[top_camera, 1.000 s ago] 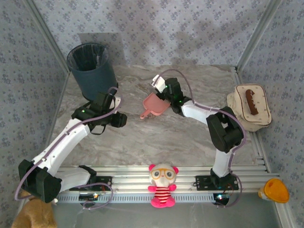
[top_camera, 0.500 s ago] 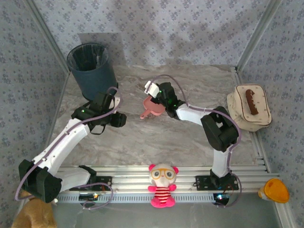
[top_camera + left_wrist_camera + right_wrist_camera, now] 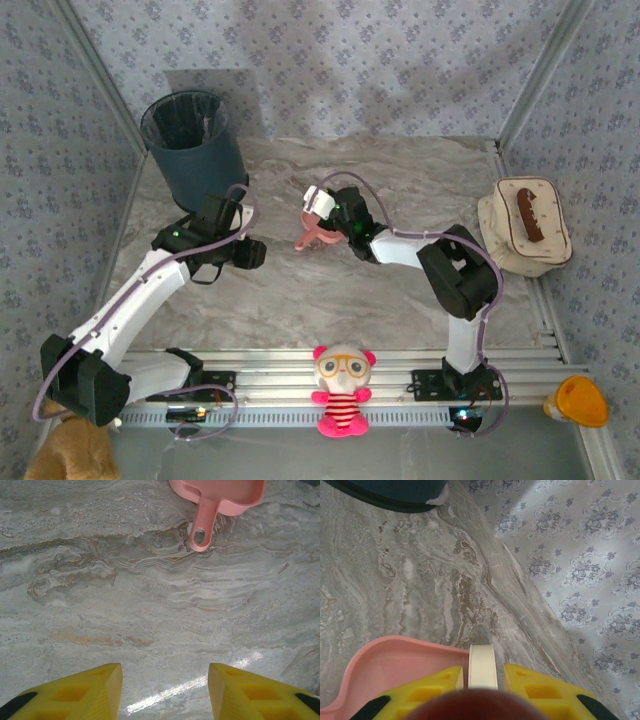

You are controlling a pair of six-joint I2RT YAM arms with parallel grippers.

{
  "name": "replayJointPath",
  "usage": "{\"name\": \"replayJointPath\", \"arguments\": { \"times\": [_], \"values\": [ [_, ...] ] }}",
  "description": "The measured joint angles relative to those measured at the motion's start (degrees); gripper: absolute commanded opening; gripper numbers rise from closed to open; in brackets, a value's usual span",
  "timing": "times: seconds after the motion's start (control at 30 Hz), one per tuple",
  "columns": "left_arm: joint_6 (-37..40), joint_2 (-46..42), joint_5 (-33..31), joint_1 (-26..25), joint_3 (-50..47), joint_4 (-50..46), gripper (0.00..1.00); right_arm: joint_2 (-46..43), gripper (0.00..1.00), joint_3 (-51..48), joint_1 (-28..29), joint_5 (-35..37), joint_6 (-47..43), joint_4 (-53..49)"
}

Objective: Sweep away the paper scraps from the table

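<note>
Your tabletop point(image 3: 300, 290) spreads grey and veined between the patterned walls point(image 3: 420, 60). Your left arm point(image 3: 130, 300) runs from its base at the near left diagonally up toward the dark bin point(image 3: 192, 145), which stands at the far left corner. At the wrist it bends so that the left pincer point(image 3: 165, 695) points right, low over the marble. Your right arm point(image 3: 455, 275) rises from its base, folds at the elbow and stretches its forearm left to the middle of the tabletop. The pink dustpan point(image 3: 215, 490) rests there on the tabletop, with its handle pointing toward your left pincer and well apart from it. Your left pincer stands about half open, with tabletop showing between its yellow fingers point(image 3: 85, 692). Your right pincer point(image 3: 483, 671) sits at the dustpan's rim, drawn in narrow on a white strip point(image 3: 482, 655) that stands upright between its fingers. You cannot tell what that strip belongs to.
</note>
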Motion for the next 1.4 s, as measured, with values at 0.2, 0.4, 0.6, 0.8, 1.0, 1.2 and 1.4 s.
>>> {"name": "replayJointPath", "arguments": {
  "times": [0.2, 0.4, 0.6, 0.8, 1.0, 1.2, 1.4],
  "values": [
    [-0.2, 0.7, 0.0, 0.1, -0.1, 0.0, 0.48, 0.0, 0.26, -1.9, 1.3, 0.1, -0.4, 1.7],
    [-0.4, 0.8, 0.0, 0.2, -0.3, 0.0, 0.48, 0.0, 0.37, -4.0, 2.8, 0.5, -0.4, 2.6],
    [-0.4, 0.9, 0.0, 0.2, -0.3, 0.0, 0.48, 0.0, 0.46, -6.0, 4.0, 0.7, 0.0, 2.5],
    [-0.4, 1.9, 0.0, 0.2, -0.3, 0.0, 0.49, 0.0, 0.5, -7.2, 4.6, 0.7, 1.0, 2.4],
    [-0.4, 1.9, 0.0, 0.2, -0.3, 0.0, 0.48, 0.0, 0.54, -8.8, 5.1, 0.7, 1.4, 2.5],
    [-0.4, 2.3, 0.0, 0.4, -0.3, 0.0, 0.48, 0.0, 0.57, -9.7, 5.9, 0.7, 1.8, 2.6],
    [-0.4, 3.0, 0.0, 0.4, -0.3, 0.0, 0.48, 0.0, 0.58, -10.1, 6.3, 1.1, 2.2, 2.6]
  ]
}}
